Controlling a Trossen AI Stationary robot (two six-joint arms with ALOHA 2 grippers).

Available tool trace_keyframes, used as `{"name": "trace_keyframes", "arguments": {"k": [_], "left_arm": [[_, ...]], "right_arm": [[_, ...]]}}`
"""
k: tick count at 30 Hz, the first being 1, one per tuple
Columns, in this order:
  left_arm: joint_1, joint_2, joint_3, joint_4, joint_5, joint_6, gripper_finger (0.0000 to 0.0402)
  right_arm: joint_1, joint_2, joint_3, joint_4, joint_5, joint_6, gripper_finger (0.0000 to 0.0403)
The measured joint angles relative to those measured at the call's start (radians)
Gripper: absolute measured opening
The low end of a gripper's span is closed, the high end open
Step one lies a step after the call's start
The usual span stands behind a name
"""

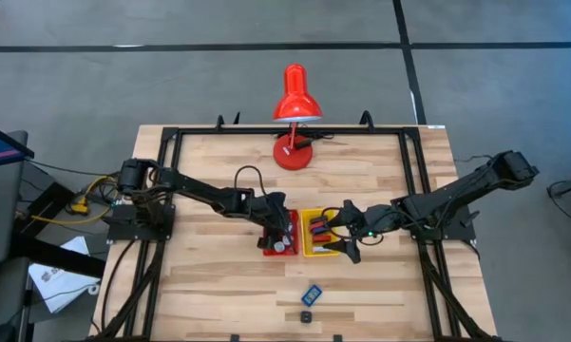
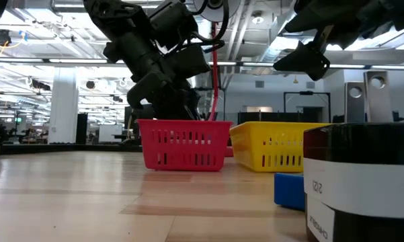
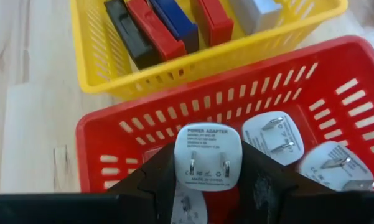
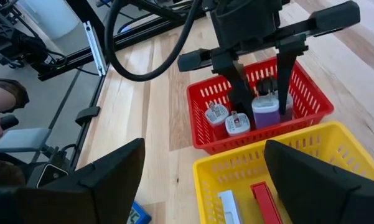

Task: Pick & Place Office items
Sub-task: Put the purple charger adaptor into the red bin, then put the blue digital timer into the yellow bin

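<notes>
Two items left near red plastic basket (image 1: 279, 233); left gripper (image 3: 202, 186) clamps white power adapter (image 3: 207, 155) inside it, right gripper (image 4: 202, 180) spread, empty.

The red basket (image 1: 279, 234) is blocked from above by the left gripper (image 3: 205, 186) clamping a white power adapter (image 3: 208, 155). The yellow basket (image 1: 319, 236), touching at 3 o'clock, lies under the spread right gripper (image 1: 347, 233). Bare wood lies at 6 o'clock, up to a blue item (image 1: 312, 294).
</notes>
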Motion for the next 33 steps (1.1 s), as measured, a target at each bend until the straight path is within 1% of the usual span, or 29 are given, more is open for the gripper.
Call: {"name": "trace_keyframes", "arguments": {"k": [4,13,23,30,33], "left_arm": [[0.000,0.000,0.000,-0.015,0.001,-0.002,0.0138],[0.000,0.000,0.000,-0.014,0.000,-0.002,0.0171],[0.000,-0.004,-0.001,-0.008,0.000,0.017,0.0170],[0.000,-0.096,-0.005,-0.018,0.000,0.026,0.0172],[0.000,-0.153,-0.030,0.000,0.015,0.026,0.0170]], "right_arm": [[0.000,0.000,0.000,0.000,0.000,0.000,0.0322],[0.000,0.000,0.000,-0.001,-0.001,0.000,0.0322],[0.000,0.000,0.000,-0.009,-0.001,0.000,0.0322],[0.000,0.000,0.000,-0.011,-0.001,0.007,0.0322],[0.000,0.000,0.000,-0.015,0.002,-0.015,0.0322]]}}
